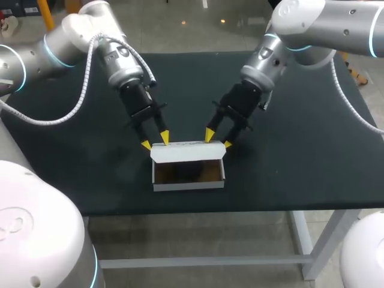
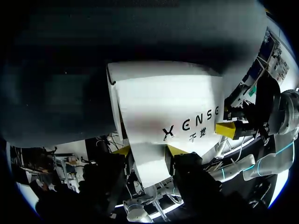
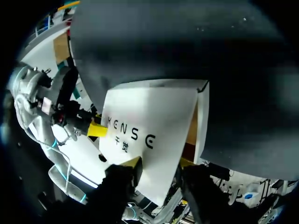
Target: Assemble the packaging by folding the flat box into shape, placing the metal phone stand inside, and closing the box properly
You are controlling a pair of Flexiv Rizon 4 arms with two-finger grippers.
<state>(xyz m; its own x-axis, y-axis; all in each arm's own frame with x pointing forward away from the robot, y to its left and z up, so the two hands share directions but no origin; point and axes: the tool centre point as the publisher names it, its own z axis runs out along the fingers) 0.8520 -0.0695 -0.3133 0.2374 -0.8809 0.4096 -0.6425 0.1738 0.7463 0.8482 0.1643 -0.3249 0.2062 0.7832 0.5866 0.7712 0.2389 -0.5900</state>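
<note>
The white cardboard box point(image 1: 189, 183) stands folded into shape near the front edge of the black cloth-covered surface point(image 1: 300, 150), roughly midway along it. Its top is open and its brown inside lies in shadow, so you cannot make out what it holds. Its white printed lid flap point(image 1: 188, 151) rises from the wall farther from the head camera and leans over the opening without covering it. The box is not yet closed.

Your left claw point(image 1: 155, 140) points down at the flap's left outer corner with its yellow tips set moderately apart. One tip is just outside the flap's left end and the other just behind its upper edge. In the left wrist view that corner pokes in between the tips, so the claw straddles it. Whether either tip presses on the cardboard you cannot tell.

Your right claw point(image 1: 218, 139) mirrors this at the flap's right corner, its tips also moderately apart. The right wrist view shows the corner reaching in between them. In each wrist view one yellow tip of the other claw shows at the flap's opposite end, touching or just beside the edge.

The left arm point(image 1: 72, 36) and right arm point(image 1: 312, 24) come in from either side and converge on the box.
</note>
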